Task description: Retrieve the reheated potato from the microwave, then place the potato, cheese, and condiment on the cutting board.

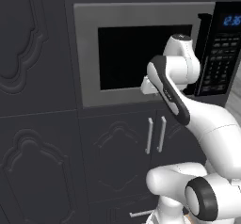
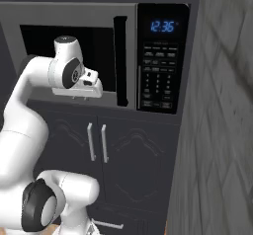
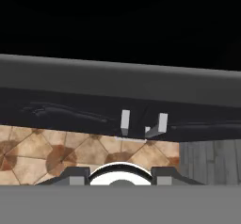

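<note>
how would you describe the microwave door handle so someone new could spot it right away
Find the built-in microwave with its grey frame, set in the dark cabinet wall above two lower doors. Between its large black window and the black keypad panel with the blue clock runs the handle. It is a single tall black vertical bar, unlike the two short pale cabinet handles below.

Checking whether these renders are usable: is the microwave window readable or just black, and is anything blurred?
Left base view: microwave window flat black, no glare. Right base view: blue display glows, digits soft. Hand view: top half black, cabinet handles slightly blurred.
</note>
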Controlling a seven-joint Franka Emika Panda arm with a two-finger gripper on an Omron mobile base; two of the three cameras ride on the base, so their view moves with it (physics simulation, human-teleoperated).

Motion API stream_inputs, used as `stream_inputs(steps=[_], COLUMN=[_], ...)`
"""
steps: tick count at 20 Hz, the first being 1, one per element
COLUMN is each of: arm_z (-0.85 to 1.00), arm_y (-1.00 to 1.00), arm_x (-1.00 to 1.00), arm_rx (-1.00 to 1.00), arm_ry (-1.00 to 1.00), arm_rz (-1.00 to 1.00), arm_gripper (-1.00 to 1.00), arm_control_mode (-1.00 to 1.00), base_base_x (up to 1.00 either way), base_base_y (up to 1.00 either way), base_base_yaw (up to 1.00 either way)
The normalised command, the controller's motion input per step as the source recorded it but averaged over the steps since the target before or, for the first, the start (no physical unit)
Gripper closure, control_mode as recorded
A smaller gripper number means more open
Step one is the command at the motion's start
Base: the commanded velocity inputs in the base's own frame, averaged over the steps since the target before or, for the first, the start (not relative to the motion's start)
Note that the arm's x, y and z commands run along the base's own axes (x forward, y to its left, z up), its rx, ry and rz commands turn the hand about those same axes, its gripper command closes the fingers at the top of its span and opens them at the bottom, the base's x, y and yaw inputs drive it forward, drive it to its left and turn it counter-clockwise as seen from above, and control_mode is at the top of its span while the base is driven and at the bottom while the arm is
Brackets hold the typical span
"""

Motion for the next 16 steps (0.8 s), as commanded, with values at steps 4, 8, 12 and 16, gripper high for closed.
stream_inputs(steps=[4, 8, 12, 16], arm_z=[0.00, 0.25, 0.33, 0.34], arm_y=[-0.03, -0.63, -0.88, -0.60], arm_x=[-0.14, -0.29, -0.14, -0.07], arm_rx=[0.01, 0.06, 0.04, 0.00], arm_ry=[-0.04, -0.21, -0.19, -0.15], arm_rz=[0.00, 0.00, -0.03, -0.08], arm_gripper=[-1.00, -1.00, -1.00, -1.00], arm_control_mode=[-1.00, -1.00, -1.00, -1.00], base_base_x=[0.00, 0.00, 0.00, 0.00], base_base_y=[0.00, 0.00, 0.00, 0.00], base_base_yaw=[0.00, 0.00, 0.00, 0.00])
